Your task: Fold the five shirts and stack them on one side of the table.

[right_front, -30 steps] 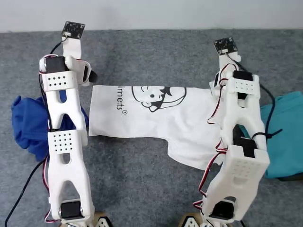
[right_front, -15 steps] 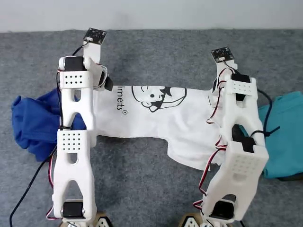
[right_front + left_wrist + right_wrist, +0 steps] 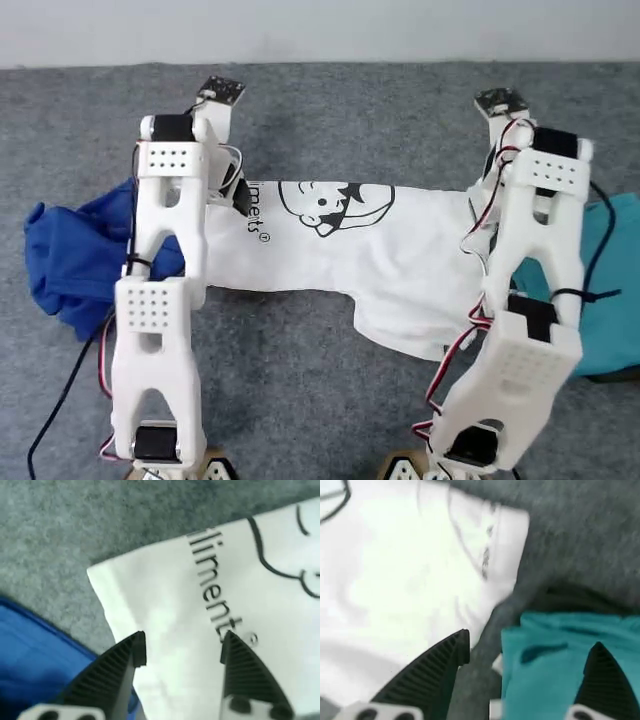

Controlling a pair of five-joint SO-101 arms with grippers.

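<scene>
- Surface: grey carpeted table, with a pale wall strip along the far edge.
- White shirt: lies folded in half at the middle of the table, between the two arms. It has a printed figure and lettering near its left end, and a loose flap hangs toward the near side on the right.
- Blue shirt: a crumpled heap just beside the white shirt's left edge.
- Teal shirt: at the right side, near the white shirt's right edge.
- Left gripper: jaws part open over the white shirt's left edge beside the lettering, holding nothing.
- Right gripper: jaws spread wide above the strip of table between the white and teal shirts, holding nothing.
- Handling (judged): the cloth is light, limp and non-fragile. It will sag and crease when lifted and may drag on the carpet. It is best pinched at the hem corners, one per gripper.
- Obscured: the arms cover both ends of the white shirt from above. The teal shirt is cut off at the frame edge. Three shirts can be counted, and whether others lie beneath the heaps cannot be told.
</scene>
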